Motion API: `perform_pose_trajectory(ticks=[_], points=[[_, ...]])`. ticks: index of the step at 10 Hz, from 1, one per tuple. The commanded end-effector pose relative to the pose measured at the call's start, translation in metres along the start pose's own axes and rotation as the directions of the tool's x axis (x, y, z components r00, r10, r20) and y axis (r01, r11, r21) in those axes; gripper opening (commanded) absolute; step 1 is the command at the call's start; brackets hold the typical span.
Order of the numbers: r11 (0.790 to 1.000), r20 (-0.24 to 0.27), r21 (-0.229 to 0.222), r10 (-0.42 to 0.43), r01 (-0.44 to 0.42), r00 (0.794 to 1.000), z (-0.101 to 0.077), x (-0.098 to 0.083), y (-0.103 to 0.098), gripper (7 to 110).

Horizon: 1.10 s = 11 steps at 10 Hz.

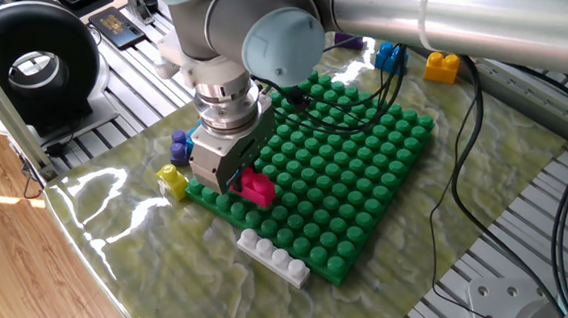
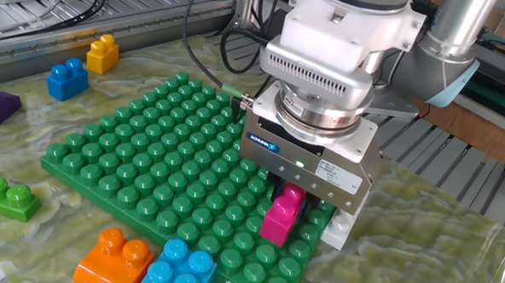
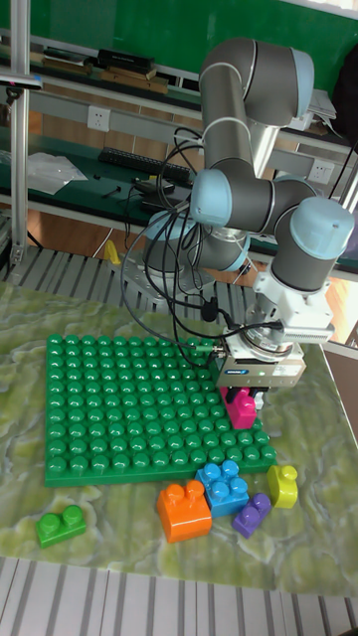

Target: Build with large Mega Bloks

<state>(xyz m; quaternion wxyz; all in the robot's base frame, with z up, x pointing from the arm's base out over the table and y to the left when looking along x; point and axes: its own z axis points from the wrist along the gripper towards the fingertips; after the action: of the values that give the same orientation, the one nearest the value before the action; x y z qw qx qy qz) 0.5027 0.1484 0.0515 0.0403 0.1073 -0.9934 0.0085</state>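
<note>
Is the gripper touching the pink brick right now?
Touching. In the other fixed view the gripper has its fingers down on both sides of the pink brick, which is held just above the green baseplate.

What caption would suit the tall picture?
Gripper holding a magenta block just above the green baseplate, loose blocks nearby.

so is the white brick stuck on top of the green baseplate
No, the white brick lies on the mat beside the green baseplate's edge.

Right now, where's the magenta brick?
The magenta brick sits between the gripper fingers at the green baseplate's near-right corner in the other fixed view, just left of the white brick lying off the plate's edge.
</note>
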Motion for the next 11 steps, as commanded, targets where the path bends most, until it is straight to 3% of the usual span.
perform_pose_trajectory(ticks=[1, 11], points=[[1.000, -0.007, -0.014, 0.002, -0.002, 1.000, 0.0014, 0.0042, 0.0039, 7], [1.000, -0.001, -0.021, -0.003, 0.003, 1.000, 0.0053, 0.0009, 0.0045, 7]])
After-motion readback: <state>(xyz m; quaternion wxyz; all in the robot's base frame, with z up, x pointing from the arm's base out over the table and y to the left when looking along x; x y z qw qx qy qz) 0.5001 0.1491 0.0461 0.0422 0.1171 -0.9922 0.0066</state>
